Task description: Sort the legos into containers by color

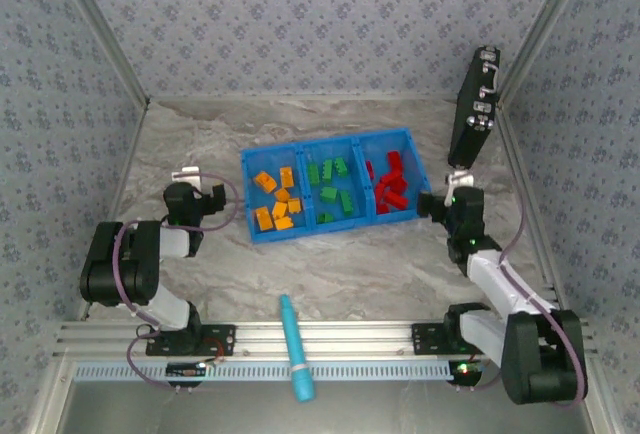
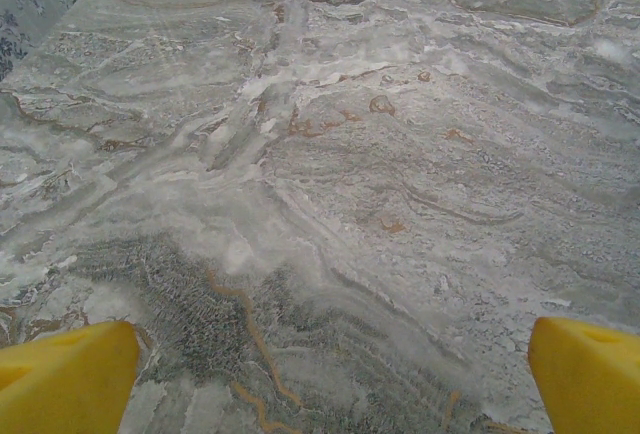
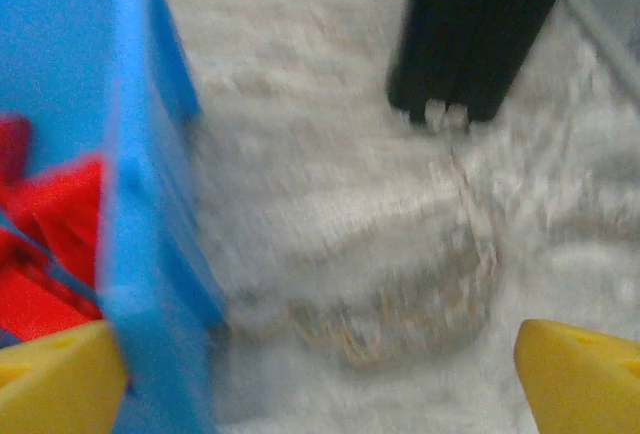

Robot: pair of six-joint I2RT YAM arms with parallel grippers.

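My left pincer (image 2: 328,379) hangs released at nine o'clock of the tray (image 1: 330,227), whose legos (image 1: 333,195) look fully sorted orange, green, red, so my right pincer (image 3: 318,379), spread empty at three o'clock, should lift away without nudging its wall.

The containers (image 1: 300,231) are bright blue. The legos inside come in orange-yellow (image 1: 277,204), green (image 1: 333,194) and red (image 1: 390,186). The worktop (image 1: 380,274) is grey-white marble veined with rusty brown. The stick (image 1: 296,346) is teal and the case (image 1: 476,104) is black. The walls (image 1: 320,24) carry a pale blue-grey floral print. The left tool (image 2: 325,379) and right tool (image 3: 320,374) have yellow fingertips (image 2: 65,379).
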